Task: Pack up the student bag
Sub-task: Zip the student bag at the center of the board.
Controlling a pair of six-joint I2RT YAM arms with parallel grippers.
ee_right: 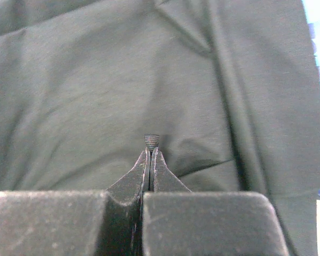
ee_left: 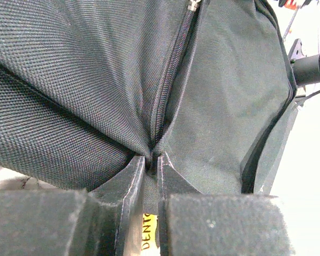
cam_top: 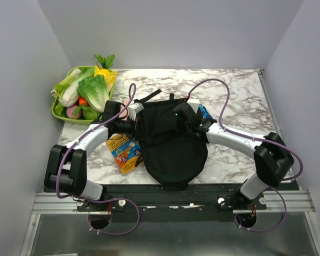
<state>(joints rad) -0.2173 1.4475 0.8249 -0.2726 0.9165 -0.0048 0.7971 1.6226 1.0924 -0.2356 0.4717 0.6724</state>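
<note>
The student bag [cam_top: 173,146], a floppy black backpack, lies in the middle of the marble table. My left gripper [cam_top: 140,126] is at the bag's left edge. In the left wrist view its jaws [ee_left: 151,159] pinch a fold of the bag's fabric [ee_left: 96,80] just below the zipper line [ee_left: 170,69]. My right gripper [cam_top: 189,118] rests on the bag's upper right part. In the right wrist view it [ee_right: 151,152] is shut on a small ribbed zipper pull [ee_right: 152,141], with black fabric [ee_right: 96,90] filling the view behind.
A colourful book [cam_top: 125,153] lies by the bag's left side, under my left arm. A green tray [cam_top: 57,111] of toy vegetables stands at the back left. A small blue case [cam_top: 204,112] peeks out beside the right wrist. Walls close in on both sides.
</note>
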